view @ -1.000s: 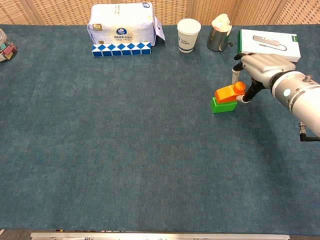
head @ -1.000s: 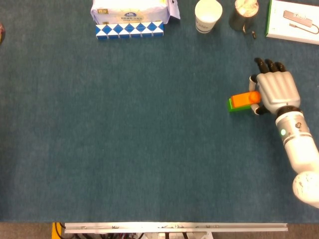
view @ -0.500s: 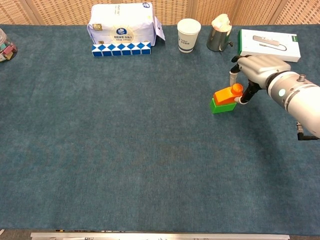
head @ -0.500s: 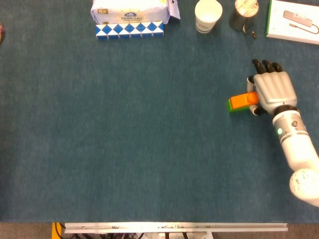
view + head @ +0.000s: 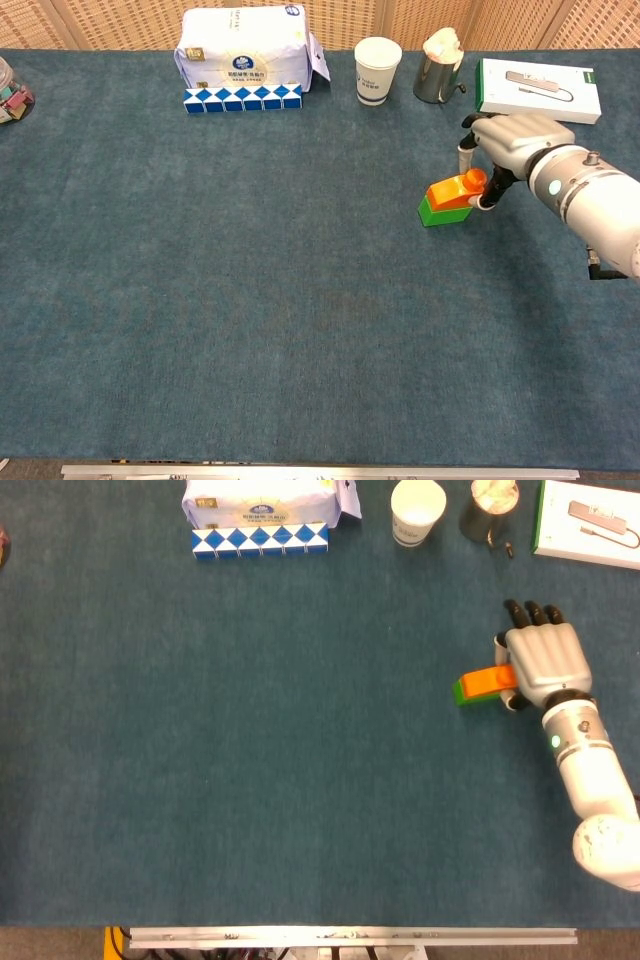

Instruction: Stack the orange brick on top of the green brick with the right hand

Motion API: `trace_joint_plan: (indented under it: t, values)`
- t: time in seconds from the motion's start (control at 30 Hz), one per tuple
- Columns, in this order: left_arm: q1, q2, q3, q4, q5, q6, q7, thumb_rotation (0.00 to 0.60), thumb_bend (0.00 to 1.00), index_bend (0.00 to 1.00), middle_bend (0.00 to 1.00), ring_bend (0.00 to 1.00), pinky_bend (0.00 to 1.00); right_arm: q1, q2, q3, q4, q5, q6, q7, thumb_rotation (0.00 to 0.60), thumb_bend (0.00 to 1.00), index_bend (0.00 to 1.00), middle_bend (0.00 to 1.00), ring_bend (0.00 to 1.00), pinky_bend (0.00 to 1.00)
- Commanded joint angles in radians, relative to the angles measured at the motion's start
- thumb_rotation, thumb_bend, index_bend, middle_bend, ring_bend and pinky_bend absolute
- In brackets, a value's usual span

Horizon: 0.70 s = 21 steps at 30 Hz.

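The orange brick point(image 5: 487, 682) point(image 5: 450, 192) lies on top of the green brick point(image 5: 459, 691) point(image 5: 437, 212) at the right of the blue cloth. My right hand point(image 5: 544, 662) point(image 5: 508, 138) is at the stack's right end. It pinches the orange brick between its thumb and a finger, the other fingers pointing away from me. The brick sits slightly tilted on the green one in the chest view. My left hand is in neither view.
Along the far edge stand a white bag point(image 5: 240, 48) with a row of blue-and-white blocks point(image 5: 242, 98), a paper cup point(image 5: 377, 70), a metal pitcher point(image 5: 438, 72) and a white box point(image 5: 538, 89). A jar point(image 5: 10, 92) is at the far left.
My right hand and the orange brick have hardly moved. The green brick has hardly moved either.
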Motion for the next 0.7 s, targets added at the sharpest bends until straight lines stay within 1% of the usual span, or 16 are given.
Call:
trace_joint_plan:
  t: [0.03, 0.43, 0.5, 0.53, 0.6, 0.7]
  values:
    - [0.000, 0.000, 0.000, 0.000, 0.000, 0.000, 0.001, 0.600, 0.10, 0.46, 0.44, 0.26, 0.19, 0.000, -0.001, -0.003, 0.005, 0.001, -0.001, 0.001, 0.600, 0.28, 0.56, 0.08, 0.00, 0.09]
    - [0.000, 0.000, 0.000, 0.000, -0.001, 0.000, 0.002, 0.600, 0.10, 0.46, 0.44, 0.26, 0.19, 0.004, -0.007, -0.011, 0.020, -0.002, -0.015, 0.009, 0.600, 0.28, 0.56, 0.08, 0.00, 0.09]
    - [0.001, 0.000, 0.000, -0.001, 0.000, 0.000, 0.002, 0.600, 0.10, 0.46, 0.44, 0.26, 0.19, 0.003, -0.005, -0.011, 0.017, -0.008, -0.018, 0.014, 0.600, 0.28, 0.54, 0.08, 0.00, 0.08]
    - [0.001, 0.000, 0.000, 0.000, 0.000, 0.000, 0.001, 0.600, 0.10, 0.46, 0.44, 0.26, 0.19, 0.003, -0.003, -0.012, 0.014, -0.012, -0.019, 0.017, 0.600, 0.28, 0.50, 0.08, 0.00, 0.08]
    - [0.001, 0.000, 0.000, 0.000, -0.001, 0.000, 0.001, 0.600, 0.10, 0.46, 0.44, 0.26, 0.19, 0.002, 0.003, -0.014, 0.007, -0.020, -0.021, 0.021, 0.600, 0.27, 0.37, 0.08, 0.00, 0.08]
    - [0.001, 0.000, -0.001, 0.000, -0.001, 0.001, 0.002, 0.600, 0.10, 0.46, 0.44, 0.26, 0.19, -0.003, 0.015, -0.016, -0.012, -0.038, -0.021, 0.033, 0.600, 0.26, 0.23, 0.08, 0.00, 0.08]
